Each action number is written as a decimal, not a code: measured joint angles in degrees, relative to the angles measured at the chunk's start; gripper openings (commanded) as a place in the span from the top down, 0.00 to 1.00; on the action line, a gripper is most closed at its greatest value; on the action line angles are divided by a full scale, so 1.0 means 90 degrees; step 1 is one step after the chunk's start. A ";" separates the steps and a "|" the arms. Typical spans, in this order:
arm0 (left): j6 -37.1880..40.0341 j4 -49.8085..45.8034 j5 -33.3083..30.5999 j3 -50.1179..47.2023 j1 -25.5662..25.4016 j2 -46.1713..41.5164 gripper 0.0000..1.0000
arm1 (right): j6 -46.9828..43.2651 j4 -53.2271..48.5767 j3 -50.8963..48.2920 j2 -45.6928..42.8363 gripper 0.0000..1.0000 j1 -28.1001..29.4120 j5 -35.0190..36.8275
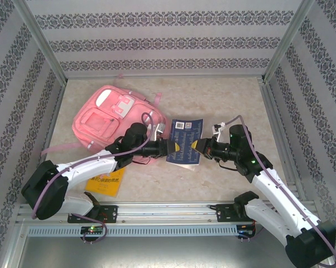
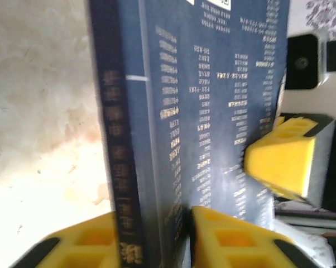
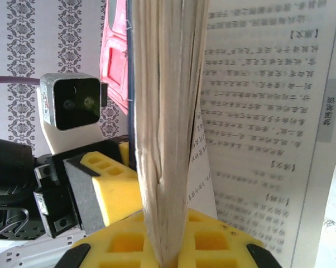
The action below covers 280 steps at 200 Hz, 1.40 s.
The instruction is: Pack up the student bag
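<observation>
Beige marbled table, my left gripper and right gripper both clamped on one dark blue paperback book, pink fabric backpack behind my left gripper.

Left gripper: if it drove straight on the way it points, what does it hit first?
The blue book, which sits between the left gripper fingers. Past the book's far edge, the right gripper faces it head-on, gripping the same book. How far apart the two are is unclear.

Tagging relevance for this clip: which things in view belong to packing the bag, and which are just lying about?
In the job: student bag; blue book, gripped by left hand and right hand.
Lying about: orange booklet, flat on the table, untouched.
</observation>
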 measured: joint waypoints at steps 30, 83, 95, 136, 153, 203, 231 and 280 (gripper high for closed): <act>-0.0204 0.0364 0.0121 -0.0061 0.0075 -0.0044 0.98 | -0.0056 -0.0019 0.0012 0.0000 0.63 -0.0039 0.0063; -0.0573 0.1071 0.0126 -0.0262 0.0117 -0.0087 1.00 | -0.0192 -0.0197 0.0039 -0.0180 0.20 -0.0039 0.0544; -0.0665 0.1270 0.0131 -0.0267 0.0117 -0.0102 1.00 | -0.0143 0.0010 -0.0029 -0.0202 0.20 -0.0039 0.0544; -0.1044 0.2035 0.0187 -0.0323 0.0117 -0.0126 1.00 | 0.0153 0.0901 -0.0384 0.0214 0.28 -0.0041 0.0435; -0.1137 0.2067 0.0197 -0.0347 0.0117 -0.0126 1.00 | 0.0420 0.1440 -0.0537 0.0328 0.39 -0.0083 0.0291; -0.0969 0.1933 0.0194 -0.0350 0.0197 -0.0187 0.83 | 0.0634 0.2108 -0.0617 0.0044 0.83 -0.0160 0.0129; -0.0695 0.1659 0.0255 -0.0345 0.0197 -0.0187 0.58 | 0.0559 0.2076 -0.0585 -0.0024 0.94 -0.0160 -0.0002; -0.0364 0.1209 0.0476 -0.0228 0.0437 -0.0323 0.51 | 0.0250 0.1756 -0.0583 -0.0024 0.98 -0.0163 -0.0287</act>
